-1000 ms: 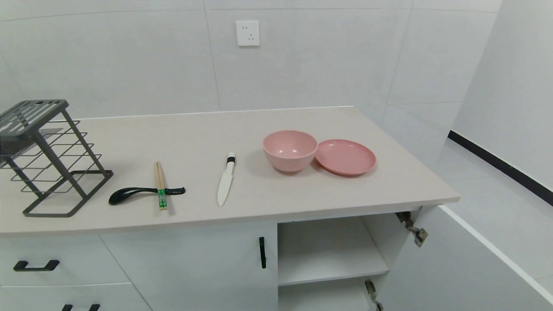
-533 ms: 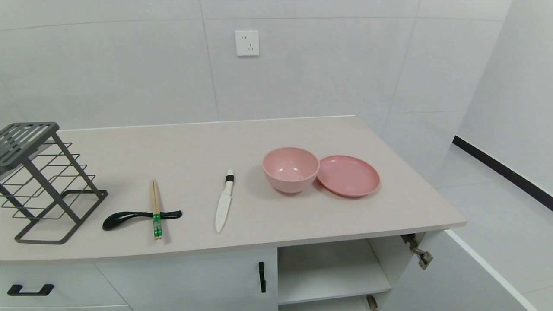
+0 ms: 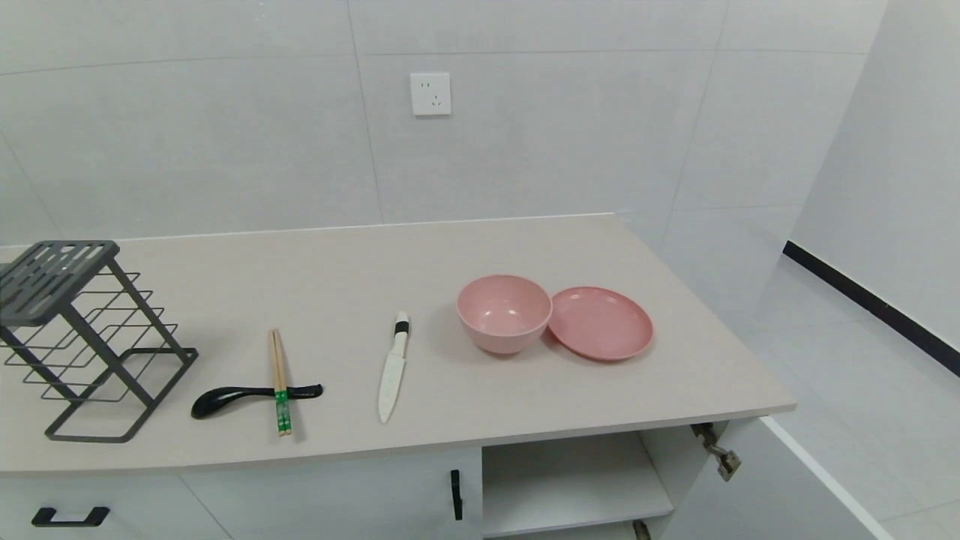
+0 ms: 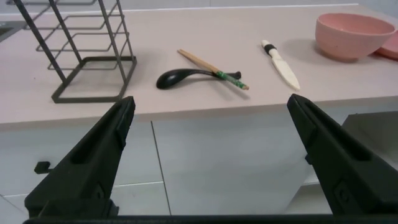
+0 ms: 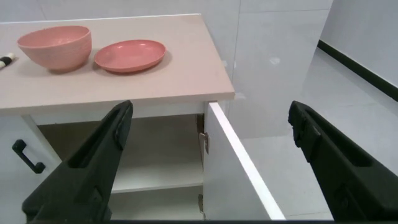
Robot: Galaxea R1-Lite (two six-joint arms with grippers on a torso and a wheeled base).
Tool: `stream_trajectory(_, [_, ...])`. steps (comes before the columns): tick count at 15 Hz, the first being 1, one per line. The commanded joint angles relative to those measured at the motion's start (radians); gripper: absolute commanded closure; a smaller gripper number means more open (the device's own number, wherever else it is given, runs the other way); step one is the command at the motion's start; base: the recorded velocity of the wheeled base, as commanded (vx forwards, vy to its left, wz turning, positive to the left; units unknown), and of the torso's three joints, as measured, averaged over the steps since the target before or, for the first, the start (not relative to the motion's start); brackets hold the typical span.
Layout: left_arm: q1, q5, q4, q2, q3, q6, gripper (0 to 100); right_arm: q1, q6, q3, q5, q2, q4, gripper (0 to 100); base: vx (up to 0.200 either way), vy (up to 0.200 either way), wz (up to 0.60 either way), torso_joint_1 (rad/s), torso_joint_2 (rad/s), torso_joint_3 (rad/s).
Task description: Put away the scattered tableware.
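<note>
Five loose pieces sit on the beige countertop. Head view first, from the robot's left to its right:
- long-handled black spoon
- pair of wooden chopsticks with green bands, lying across the spoon's handle
- white knife with a black band, blade tip toward the front edge
- round pink bowl, upright
- shallow pink plate, just beside the bowl on its right; can't tell if the rims touch

A dark grey wire rack stands at the counter's left end, near the spoon but apart from it. There's a white wall socket on the tiles behind. Under the bowl and plate is an open white cabinet with a shelf inside. Its white door is swung out to the right.

Left wrist view: the left gripper has its jaws spread wide and holds nothing. It's off the counter, out in front of the front edge. The spoon and chopsticks lie on the counter beyond the gap between its fingers, with the rack, knife and bowl also on the counter.

Right wrist view: the right gripper is also spread wide with nothing in it, out in front of the open cabinet by the door's edge. The bowl and plate sit on the counter above the opening.
</note>
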Motion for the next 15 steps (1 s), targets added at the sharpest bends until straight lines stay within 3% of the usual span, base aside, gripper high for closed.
stream_trajectory(1, [0.0,0.0,0.0,0.001,0.0,0.0,0,0.0,0.0,0.0,0.0,0.002,0.0,0,0.0,0.0,0.0,0.286,-0.55,-0.261])
stream_trajectory(10, [0.0,0.0,0.0,0.001,0.0,0.0,0,0.0,0.001,0.0,0.0,0.002,0.0,0,0.0,0.0,0.0,0.203,-0.38,-0.181])
stream_trajectory(15, [0.0,0.0,0.0,0.001,0.0,0.0,0,0.0,0.001,0.0,0.0,0.002,0.0,0,0.0,0.0,0.0,0.026,-0.05,-0.025])
